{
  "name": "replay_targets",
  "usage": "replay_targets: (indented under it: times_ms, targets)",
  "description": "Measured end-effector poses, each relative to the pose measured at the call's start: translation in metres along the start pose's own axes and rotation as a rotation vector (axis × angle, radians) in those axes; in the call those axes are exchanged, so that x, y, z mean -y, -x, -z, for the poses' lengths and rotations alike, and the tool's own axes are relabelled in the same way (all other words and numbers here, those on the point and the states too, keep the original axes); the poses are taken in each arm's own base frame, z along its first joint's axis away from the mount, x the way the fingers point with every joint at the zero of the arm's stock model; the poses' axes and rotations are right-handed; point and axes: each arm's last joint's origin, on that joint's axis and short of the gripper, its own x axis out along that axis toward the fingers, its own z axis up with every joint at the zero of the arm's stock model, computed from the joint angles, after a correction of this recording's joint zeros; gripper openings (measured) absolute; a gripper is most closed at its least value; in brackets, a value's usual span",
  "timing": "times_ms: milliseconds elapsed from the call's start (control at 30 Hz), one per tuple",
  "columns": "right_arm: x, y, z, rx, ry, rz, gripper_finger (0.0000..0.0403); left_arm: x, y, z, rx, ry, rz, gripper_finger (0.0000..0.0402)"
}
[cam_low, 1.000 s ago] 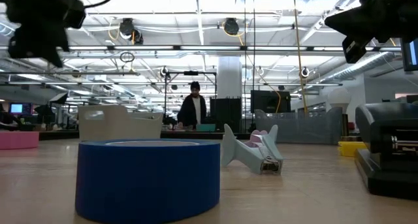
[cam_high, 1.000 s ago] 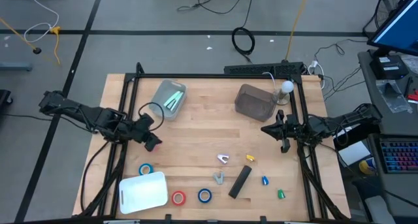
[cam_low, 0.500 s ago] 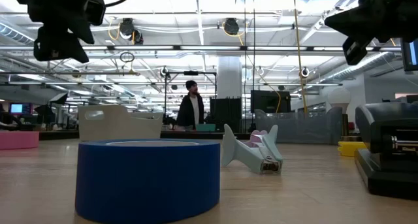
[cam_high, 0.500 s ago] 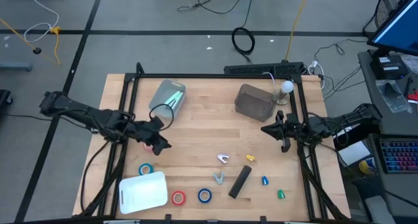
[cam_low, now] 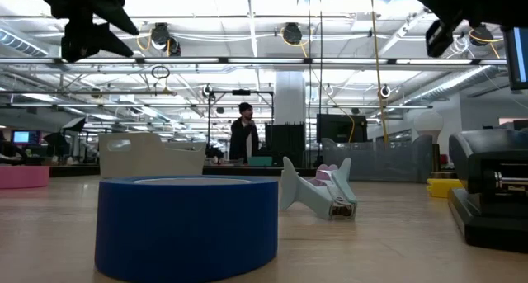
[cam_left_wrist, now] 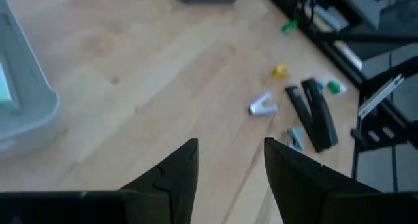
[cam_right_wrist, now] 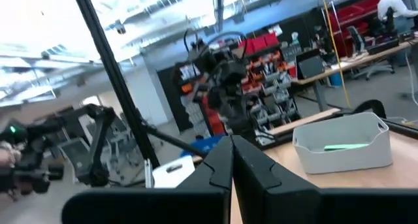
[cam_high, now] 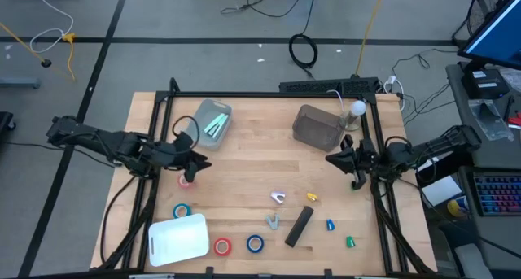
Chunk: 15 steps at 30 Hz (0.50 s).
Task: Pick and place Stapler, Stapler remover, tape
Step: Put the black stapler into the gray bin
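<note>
two pincers up: my left pincer [cam_high: 198, 160] hangs spread and empty over a red tape roll [cam_high: 186, 180]; i rise, draw away. right pincer [cam_high: 331, 159] pressed together, rises.

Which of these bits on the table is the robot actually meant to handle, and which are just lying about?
For the job:
- black stapler
- staple remover
- blue tape roll
- red tape roll

Just lying about, as far as I can tell:
- small yellow piece
- small blue piece
- small green piece
</note>
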Motion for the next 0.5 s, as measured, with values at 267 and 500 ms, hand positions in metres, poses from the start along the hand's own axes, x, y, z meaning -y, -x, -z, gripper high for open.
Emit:
replay_targets:
  times_ms: [267,500]
  targets:
    - [-0.022,-0.038,-0.023,-0.11,0.124,-0.031,0.0,-0.003,0.013,-0.004,0.065,-0.04,0.03,0.0175]
    - [-0.04,-0.07,-0.043,-0.264,0.18,-0.04,0.0,-0.004,0.004,0.002,0.101,-0.069,0.094,0.0175]
